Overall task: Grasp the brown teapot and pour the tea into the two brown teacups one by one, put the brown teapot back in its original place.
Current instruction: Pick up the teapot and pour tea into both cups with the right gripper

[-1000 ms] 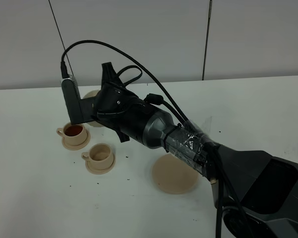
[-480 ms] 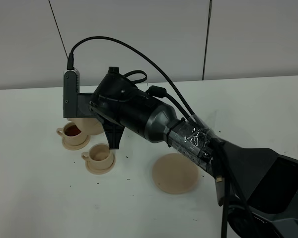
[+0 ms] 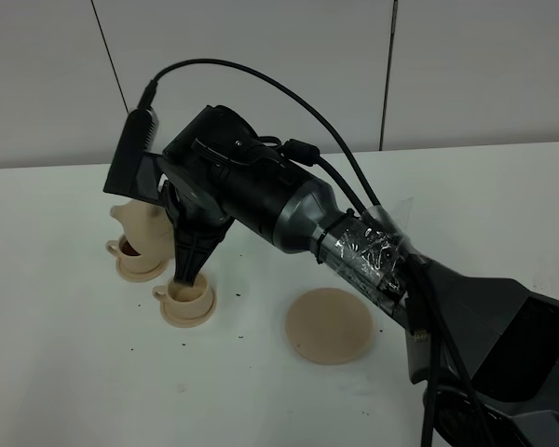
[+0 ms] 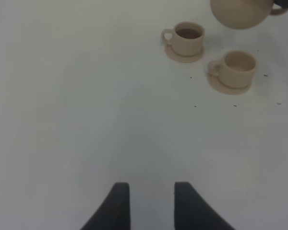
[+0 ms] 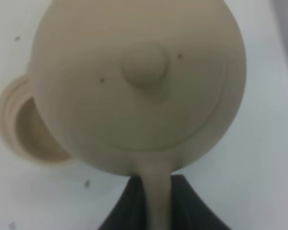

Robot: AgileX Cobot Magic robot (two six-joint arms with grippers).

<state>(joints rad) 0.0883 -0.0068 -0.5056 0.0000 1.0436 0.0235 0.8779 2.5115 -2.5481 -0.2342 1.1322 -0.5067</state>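
Observation:
My right gripper (image 3: 182, 247) reaches across to the left side and is shut on the loop handle of the brown teapot (image 3: 142, 228), which hangs in the air with its spout to the left. In the right wrist view the brown teapot (image 5: 139, 81) fills the frame, its handle between my right gripper's (image 5: 156, 189) fingers. One teacup (image 3: 138, 251) holds dark tea. The other teacup (image 3: 188, 293) looks empty; both stand on small saucers. The wide plain saucer (image 3: 328, 324) lies bare to the right. My left gripper (image 4: 151, 203) is open over bare table, far from the cups (image 4: 187, 37) (image 4: 237, 67).
The white table (image 3: 65, 372) carries small dark specks around the cups. A grey panelled wall (image 3: 447, 65) runs behind it. My right arm's thick body and cables (image 3: 354, 251) span the middle of the exterior view, above the wide saucer.
The right wrist has rolled and dropped toward the cups. The teapot, mostly hidden behind the gripper before, now shows on its left over the filled cup. The cups and the saucers stayed put.

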